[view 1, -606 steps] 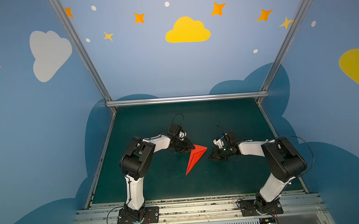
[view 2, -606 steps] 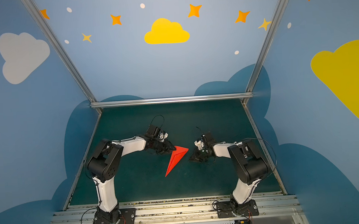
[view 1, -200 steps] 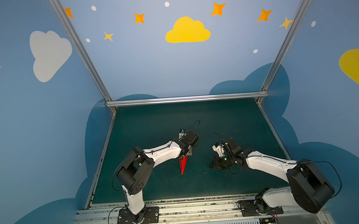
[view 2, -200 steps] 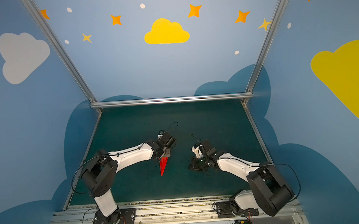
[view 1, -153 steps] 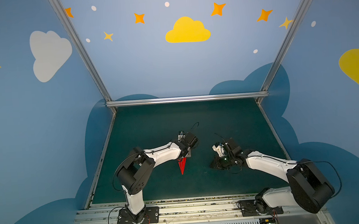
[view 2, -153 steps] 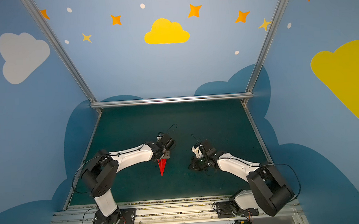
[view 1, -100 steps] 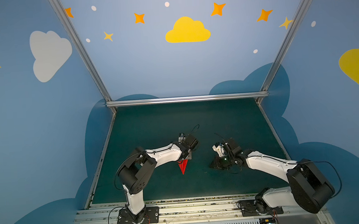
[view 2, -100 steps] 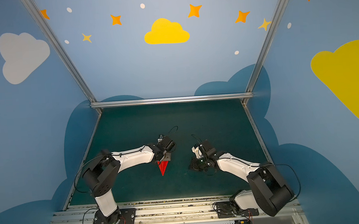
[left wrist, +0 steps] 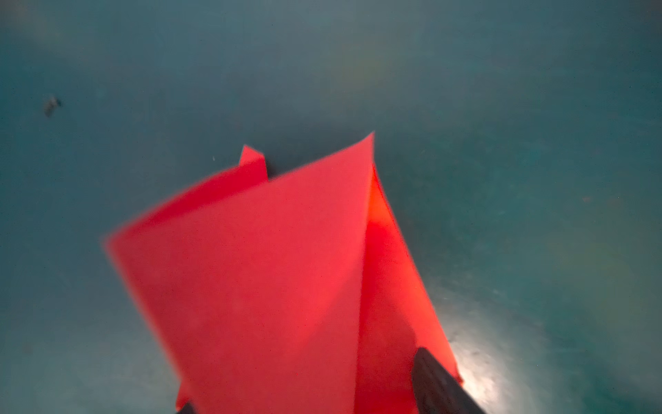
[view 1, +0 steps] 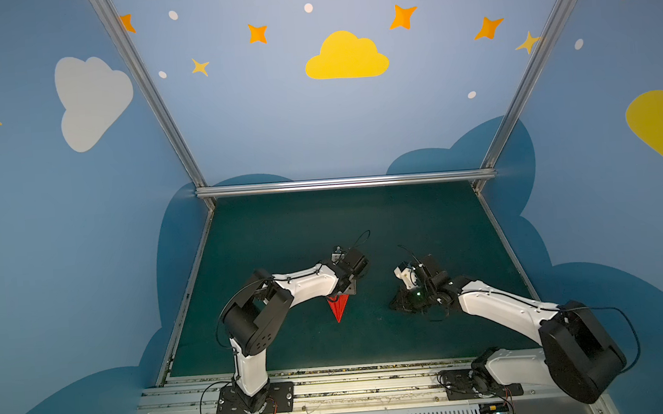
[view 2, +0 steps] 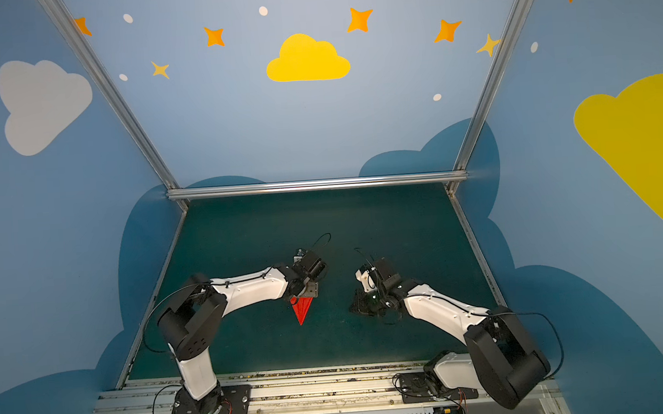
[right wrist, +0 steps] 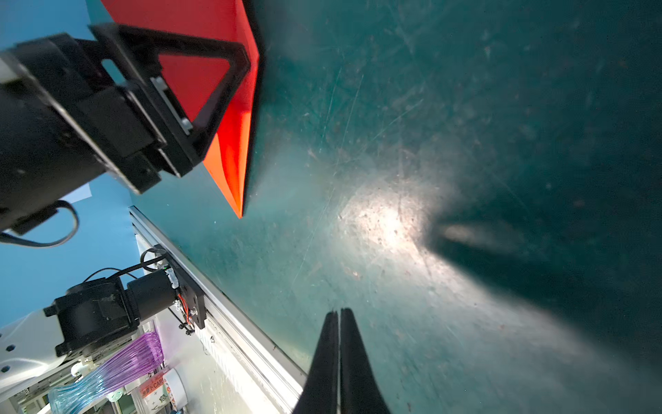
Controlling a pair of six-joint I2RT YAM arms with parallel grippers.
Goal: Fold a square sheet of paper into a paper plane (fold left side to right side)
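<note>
Two robot arms, one red paper plane [view 1: 337, 308] on a green mat [view 1: 403, 227].

From where I stand, the plane lies a bit below the middle in both top views [view 2: 301, 311], and its sharp nose points down to the bottom edge. Its wide end is tucked under the left gripper [view 1: 347, 291], so I cannot see that end from above. In the left wrist view, two black fingers [left wrist: 439, 383] stand far apart with the red paper between them and one flap sticking up a little. That gripper is spread wide and is not pinching the paper. The right gripper [view 1: 402, 302] is to the right of the plane, well apart from it and low by the mat. In the right wrist view its fingers [right wrist: 353, 358] are pressed together with nothing between them.
</note>
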